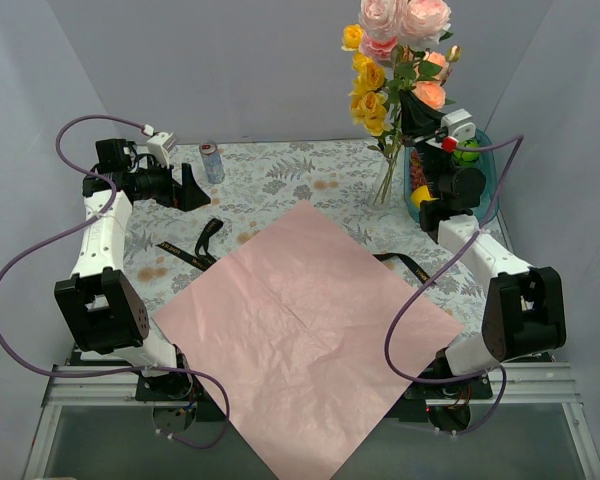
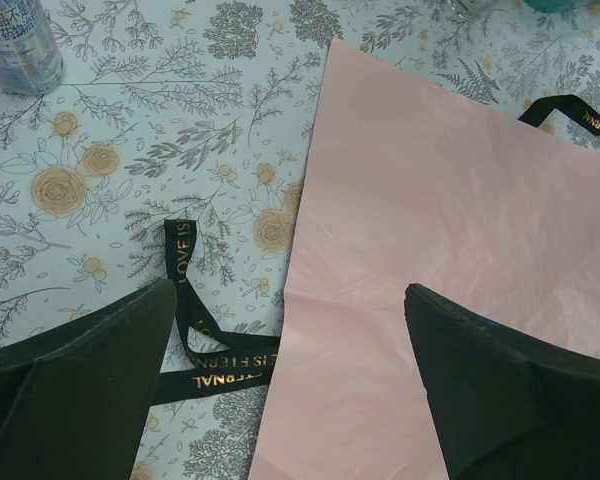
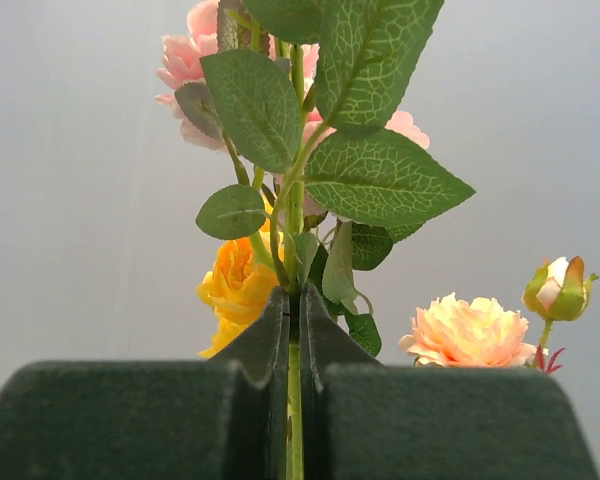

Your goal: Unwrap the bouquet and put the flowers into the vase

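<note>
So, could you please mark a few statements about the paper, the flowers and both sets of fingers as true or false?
1. The paper sheet lies spread flat on the table. True.
2. The right fingers are open and hold nothing. False: they are shut on a green stem.
3. The left fingers are clamped on the ribbon. False: they stand open, and the ribbon lies loose on the table.
4. The flowers stand in the vase. True.
5. The drink can lies tipped over on the paper sheet. False: it stands upright on the table, off the sheet.
</note>
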`<state>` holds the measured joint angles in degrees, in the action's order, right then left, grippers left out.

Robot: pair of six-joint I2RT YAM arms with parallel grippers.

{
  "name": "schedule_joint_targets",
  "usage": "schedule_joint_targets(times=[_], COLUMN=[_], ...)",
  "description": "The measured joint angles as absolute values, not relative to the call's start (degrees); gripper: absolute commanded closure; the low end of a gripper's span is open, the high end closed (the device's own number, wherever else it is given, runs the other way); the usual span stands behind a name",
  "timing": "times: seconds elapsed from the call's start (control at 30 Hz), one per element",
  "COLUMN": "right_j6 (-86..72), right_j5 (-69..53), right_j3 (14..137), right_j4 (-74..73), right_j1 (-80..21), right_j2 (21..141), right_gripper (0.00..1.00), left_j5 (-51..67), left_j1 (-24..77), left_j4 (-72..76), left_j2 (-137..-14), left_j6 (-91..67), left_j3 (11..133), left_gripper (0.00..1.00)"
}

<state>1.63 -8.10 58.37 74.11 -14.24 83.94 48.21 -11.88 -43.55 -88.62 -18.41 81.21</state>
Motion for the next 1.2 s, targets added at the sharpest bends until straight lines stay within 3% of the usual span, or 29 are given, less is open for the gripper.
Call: schedule_joint_targets(times=[1.2], right_j6=[-3.4], right_j5=[-6.2], right_j3=[55.9], right_j4=[74.7], right_j1=[-12.0], right_j2=[90.1], right_gripper=[0.99], left_j5=[47.4], left_j1=[-11.9], left_j4=[-45.9], left_j2=[-88.8], left_j6=[-16.9], left_j3=[83.0], left_gripper=[0.02])
